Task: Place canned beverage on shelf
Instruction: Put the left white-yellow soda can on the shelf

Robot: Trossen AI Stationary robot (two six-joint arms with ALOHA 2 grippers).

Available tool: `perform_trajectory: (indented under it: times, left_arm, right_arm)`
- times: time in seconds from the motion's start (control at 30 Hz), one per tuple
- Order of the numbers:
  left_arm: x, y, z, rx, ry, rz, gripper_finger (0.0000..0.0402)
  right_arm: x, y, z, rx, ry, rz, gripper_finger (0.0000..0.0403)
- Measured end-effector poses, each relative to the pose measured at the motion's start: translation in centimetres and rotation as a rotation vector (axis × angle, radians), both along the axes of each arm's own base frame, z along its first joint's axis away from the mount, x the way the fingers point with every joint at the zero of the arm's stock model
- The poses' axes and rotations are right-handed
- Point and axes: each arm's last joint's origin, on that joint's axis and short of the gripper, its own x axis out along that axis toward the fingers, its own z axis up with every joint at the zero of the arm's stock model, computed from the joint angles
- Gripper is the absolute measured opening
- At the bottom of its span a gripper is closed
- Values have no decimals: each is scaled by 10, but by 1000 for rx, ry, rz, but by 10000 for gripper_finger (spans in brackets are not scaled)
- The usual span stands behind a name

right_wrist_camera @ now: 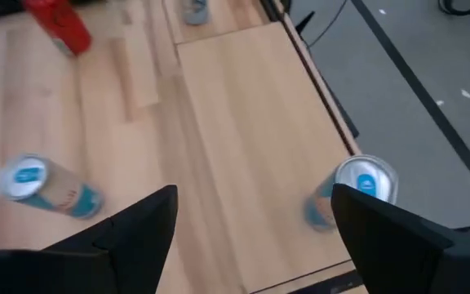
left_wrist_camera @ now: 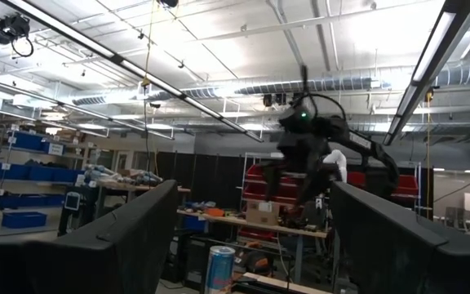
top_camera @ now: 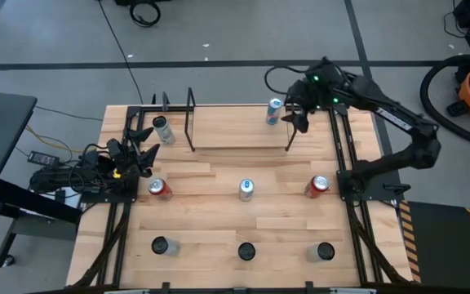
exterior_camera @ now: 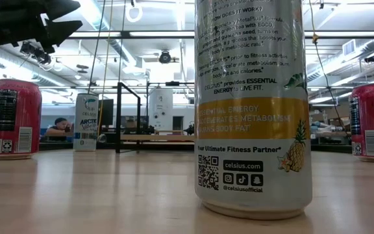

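Note:
The shelf (top_camera: 235,129) is a light wood board with black rod end frames at the table's far middle. A silver can with a blue top (top_camera: 274,110) stands upright on the board's right end and also shows in the right wrist view (right_wrist_camera: 364,186). My right gripper (top_camera: 300,117) hangs open above the shelf's right end, just right of this can; in its wrist view (right_wrist_camera: 253,192) the can stands just past one finger (right_wrist_camera: 382,237), apart from it. My left gripper (top_camera: 141,151) is open and empty at the table's left edge, raised above the table (left_wrist_camera: 253,186).
A silver can (top_camera: 163,129) stands left of the shelf. Two red cans (top_camera: 159,189) (top_camera: 318,186) and a silver can (top_camera: 246,189) form the middle row. Three dark-topped cans (top_camera: 246,251) stand along the near edge. The shelf board left of the placed can is bare.

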Motion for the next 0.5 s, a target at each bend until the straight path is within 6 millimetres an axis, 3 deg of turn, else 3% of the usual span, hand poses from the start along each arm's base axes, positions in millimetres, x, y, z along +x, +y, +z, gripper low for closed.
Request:
perform_trajectory:
  times: [0.23, 0.5]
  left_arm:
    - [0, 0, 0, 0, -1, 0, 321]
    - [0, 0, 0, 16, 13, 11, 321]
  right_arm:
    - [-1, 27, 5, 83, -20, 66, 332]
    - [16, 62, 2, 125, -2, 267, 332]
